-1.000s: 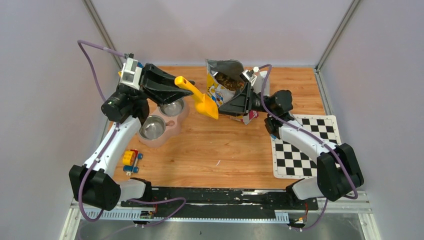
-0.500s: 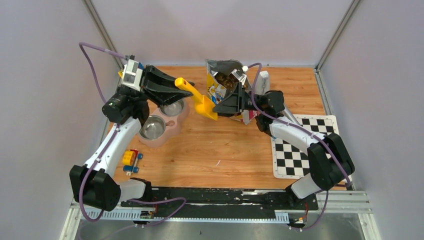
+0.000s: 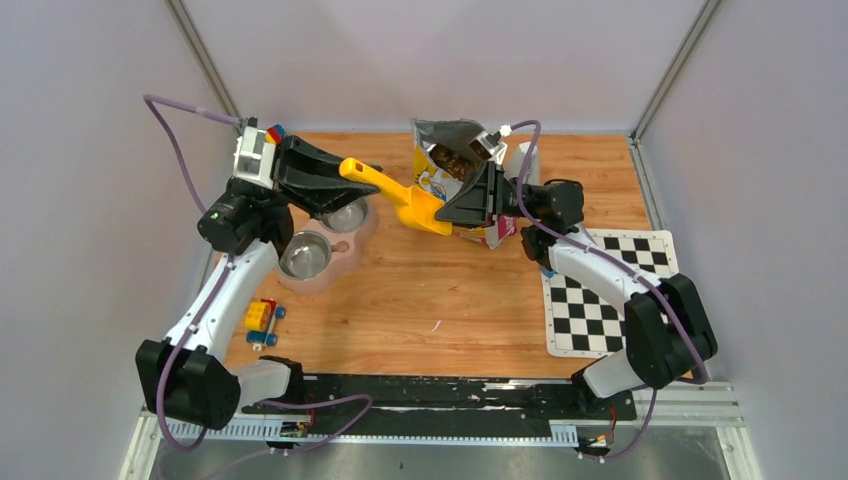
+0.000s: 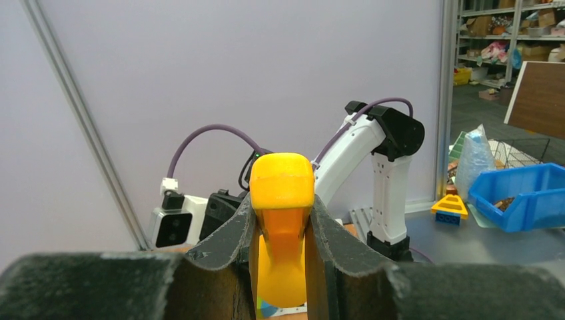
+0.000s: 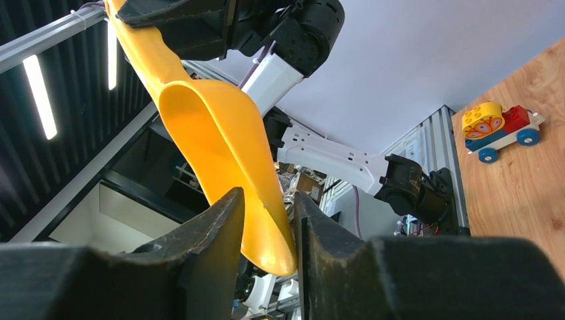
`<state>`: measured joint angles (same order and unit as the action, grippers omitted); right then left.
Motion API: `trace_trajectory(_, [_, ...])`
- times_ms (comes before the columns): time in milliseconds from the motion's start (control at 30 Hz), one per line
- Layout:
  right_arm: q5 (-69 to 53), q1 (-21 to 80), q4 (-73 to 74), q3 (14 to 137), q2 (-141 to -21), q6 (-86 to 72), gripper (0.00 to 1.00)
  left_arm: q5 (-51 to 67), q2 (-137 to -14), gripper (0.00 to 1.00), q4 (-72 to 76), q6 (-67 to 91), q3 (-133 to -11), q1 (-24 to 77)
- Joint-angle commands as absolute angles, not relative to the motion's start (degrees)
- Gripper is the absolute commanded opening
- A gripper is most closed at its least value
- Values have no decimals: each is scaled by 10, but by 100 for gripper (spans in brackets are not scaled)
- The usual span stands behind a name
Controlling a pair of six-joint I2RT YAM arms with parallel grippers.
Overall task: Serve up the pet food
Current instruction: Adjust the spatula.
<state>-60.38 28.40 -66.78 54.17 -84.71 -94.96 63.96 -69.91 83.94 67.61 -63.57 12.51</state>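
While the left claw (image 4: 282, 223) clamps the yellow scoop (image 3: 405, 200), the right claw (image 5: 270, 213) brackets its bowl, grip unconfirmed: presumably a handover beside the pet food (image 3: 451, 160) at twelve o'clock.

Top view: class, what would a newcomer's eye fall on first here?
The yellow scoop, held in mid-air at centre back, its handle clamped by the left gripper, its bowl between the fingers of the right gripper. Behind it stands the open bag, pet food showing inside.
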Motion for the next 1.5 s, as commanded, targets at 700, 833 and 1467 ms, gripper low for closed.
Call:
trace_trajectory(700, [-646, 205, -106, 739, -758, -451, 0, 762, -664, 100, 685, 568, -674, 67])
trace_trajectory(833, [-615, 201, 71, 804, -722, -256, 0, 839, -648, 100, 508, 469, -713, 66])
trace_trajectory(1467, [-382, 202, 248, 802, -674, -148, 0, 281, -642, 100, 56, 117, -714, 25])
